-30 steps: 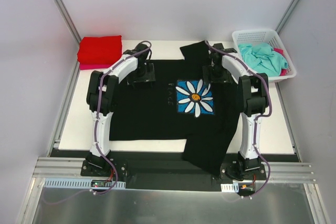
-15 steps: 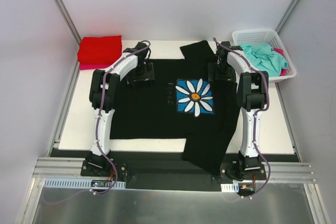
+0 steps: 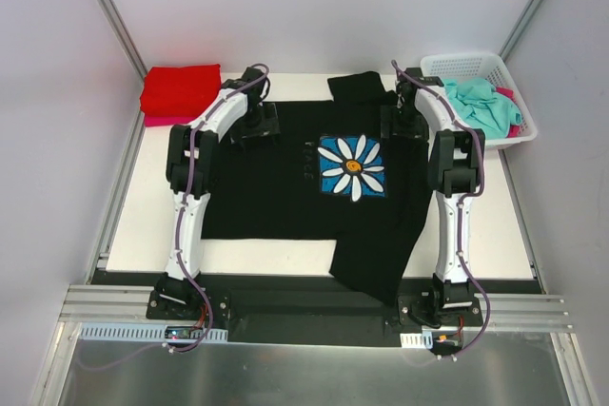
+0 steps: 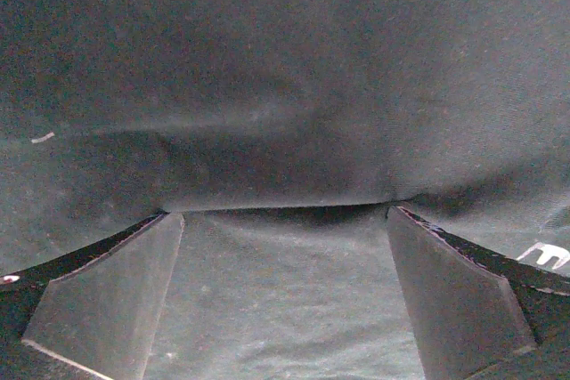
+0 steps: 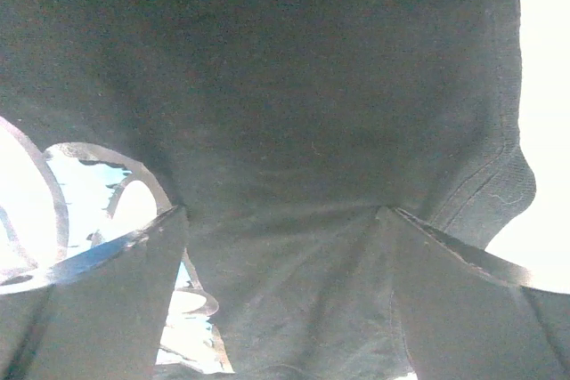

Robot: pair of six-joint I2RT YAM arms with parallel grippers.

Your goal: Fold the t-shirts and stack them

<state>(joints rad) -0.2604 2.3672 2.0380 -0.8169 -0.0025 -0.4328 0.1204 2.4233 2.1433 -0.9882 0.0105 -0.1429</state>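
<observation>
A black t-shirt (image 3: 266, 197) with a white daisy (image 3: 352, 166) on a blue square lies spread on the white table (image 3: 143, 206). One part of it hangs over the near edge. My left gripper (image 3: 255, 126) (image 4: 280, 215) presses down on its far left part, fingers (image 4: 107, 300) wide open, with a ridge of black cloth at the tips. My right gripper (image 3: 402, 121) (image 5: 283, 211) stands open on the far right part, wrinkled cloth between its fingers (image 5: 463, 309). A folded red t-shirt (image 3: 181, 88) sits on a pink one (image 3: 155, 121) at the far left.
A white mesh basket (image 3: 455, 66) stands at the far right corner with a crumpled teal t-shirt (image 3: 476, 106) and some pink cloth (image 3: 515, 127) in it. Grey walls close in the table on three sides. Bare table shows left and right of the black shirt.
Both arms have reached farther toward the back of the table, and the black t-shirt, daisy included, has slid a little that way with them.
</observation>
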